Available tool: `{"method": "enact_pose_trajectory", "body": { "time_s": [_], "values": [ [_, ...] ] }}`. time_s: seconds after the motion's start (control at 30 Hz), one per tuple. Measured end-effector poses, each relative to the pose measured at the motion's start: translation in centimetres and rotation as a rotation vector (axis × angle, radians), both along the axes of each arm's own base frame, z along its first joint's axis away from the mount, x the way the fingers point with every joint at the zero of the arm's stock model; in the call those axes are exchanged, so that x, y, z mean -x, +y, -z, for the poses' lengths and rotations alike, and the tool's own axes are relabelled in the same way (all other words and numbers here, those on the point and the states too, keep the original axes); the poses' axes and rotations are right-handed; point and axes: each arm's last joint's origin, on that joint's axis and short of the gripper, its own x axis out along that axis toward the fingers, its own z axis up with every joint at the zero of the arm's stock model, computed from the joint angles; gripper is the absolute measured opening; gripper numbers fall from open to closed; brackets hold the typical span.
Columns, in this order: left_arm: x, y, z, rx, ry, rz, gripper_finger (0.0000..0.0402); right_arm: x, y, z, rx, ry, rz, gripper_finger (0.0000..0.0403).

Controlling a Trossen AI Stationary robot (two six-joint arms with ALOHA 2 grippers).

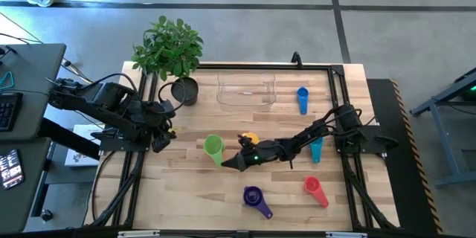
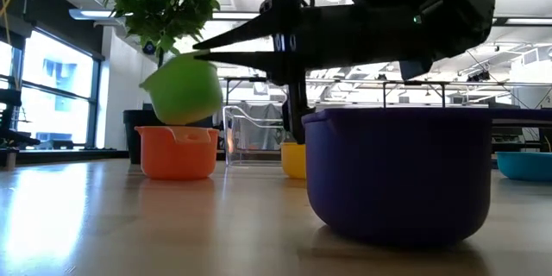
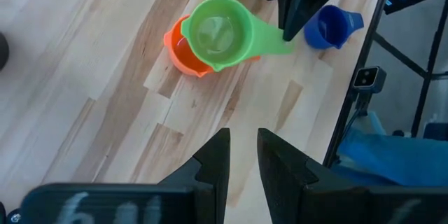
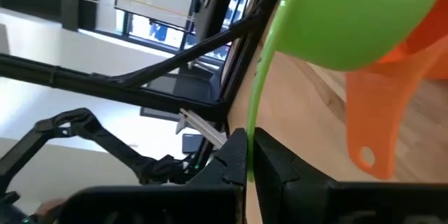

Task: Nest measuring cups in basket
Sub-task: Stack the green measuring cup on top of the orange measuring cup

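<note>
Right wrist view: right claw [image 4: 246, 155] clenched on green cup [image 4: 336, 14] handle, cup lifted over orange cup [image 4: 392, 105] mid-tabletop. Light, stiff, slick plastic; thin handle likely best hold.

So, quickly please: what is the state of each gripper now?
Left gripper: slightly open, empty, at the table's left edge.
Right gripper: shut on the green cup's handle, above the orange cup.
</note>
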Motion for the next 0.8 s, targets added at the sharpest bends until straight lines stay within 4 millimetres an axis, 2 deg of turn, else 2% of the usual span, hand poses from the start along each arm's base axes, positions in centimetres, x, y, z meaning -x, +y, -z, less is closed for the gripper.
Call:
{"method": "enact_pose_trajectory", "body": {
  "time_s": [0.4,0.8],
  "values": [
    [0.0,0.0,0.0,-0.006,-0.001,0.010,0.0062,-0.6,-1.3,0.1,0.009,0.037,0.006,0.0000],
    [0.0,0.0,0.0,-0.012,-0.002,0.019,0.0062,-0.6,-1.3,0.3,0.042,0.053,-0.056,0.0000]
  ]
}}
